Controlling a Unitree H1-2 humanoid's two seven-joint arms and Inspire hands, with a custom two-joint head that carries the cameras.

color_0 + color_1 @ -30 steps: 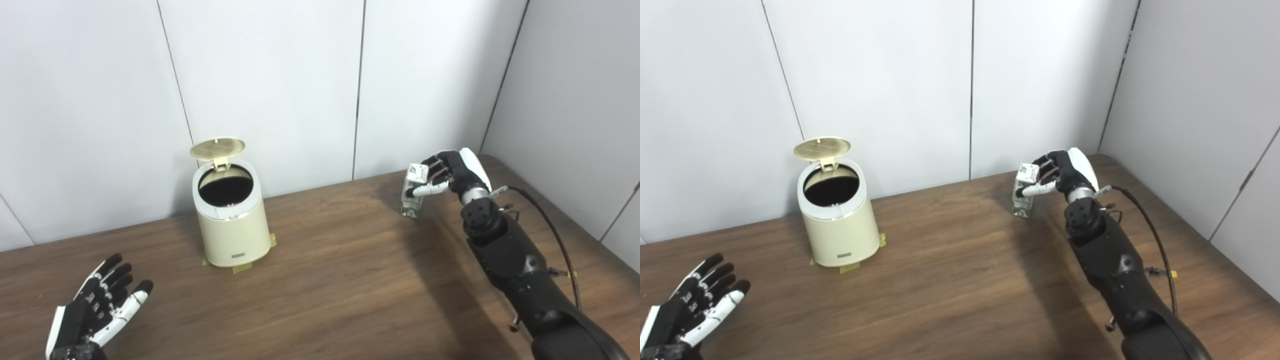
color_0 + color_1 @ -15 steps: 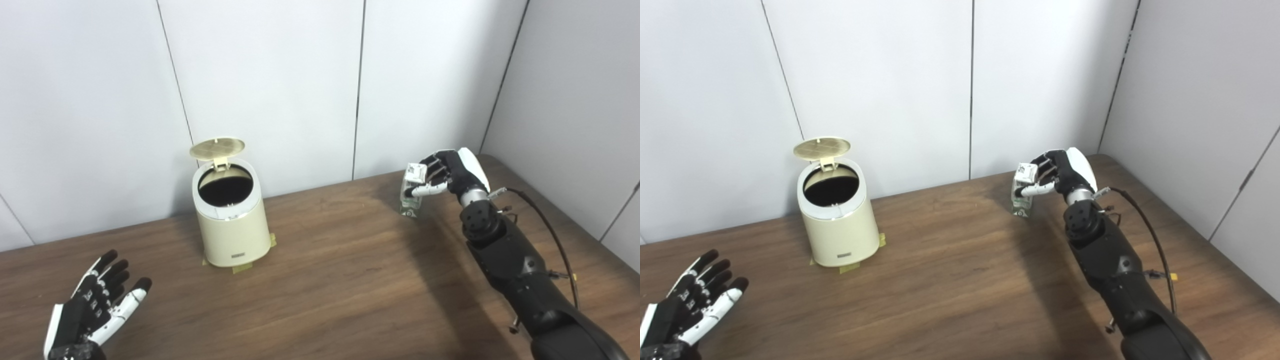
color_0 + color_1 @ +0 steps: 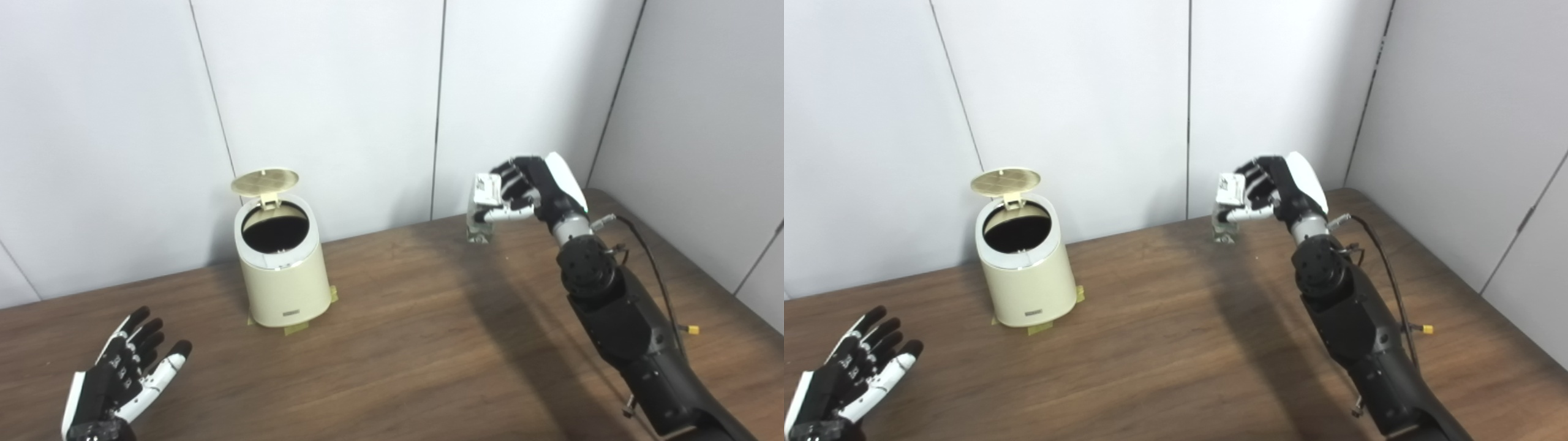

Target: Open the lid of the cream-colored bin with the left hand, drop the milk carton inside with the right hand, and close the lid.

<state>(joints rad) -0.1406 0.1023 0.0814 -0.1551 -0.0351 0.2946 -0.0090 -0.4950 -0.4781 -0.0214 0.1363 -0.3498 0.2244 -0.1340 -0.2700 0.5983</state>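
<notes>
The cream-colored bin (image 3: 283, 282) stands on the wooden table (image 3: 404, 343) at the back left, its round lid (image 3: 264, 179) tipped up behind a dark open mouth. My right hand (image 3: 531, 187) is shut on the small milk carton (image 3: 484, 205) and holds it in the air above the table's far right part, well to the right of the bin. My left hand (image 3: 122, 380) rests low at the front left with fingers spread, holding nothing, far from the bin.
Bits of tape (image 3: 296, 329) mark the bin's base. White wall panels (image 3: 343, 92) close the table's back and right sides. A black cable (image 3: 658, 269) runs along my right forearm. Bare wood lies between the bin and the carton.
My right hand has lifted the milk carton off the table and carried it up and to the left. The left hand has barely shifted. The bin lid stays up.
</notes>
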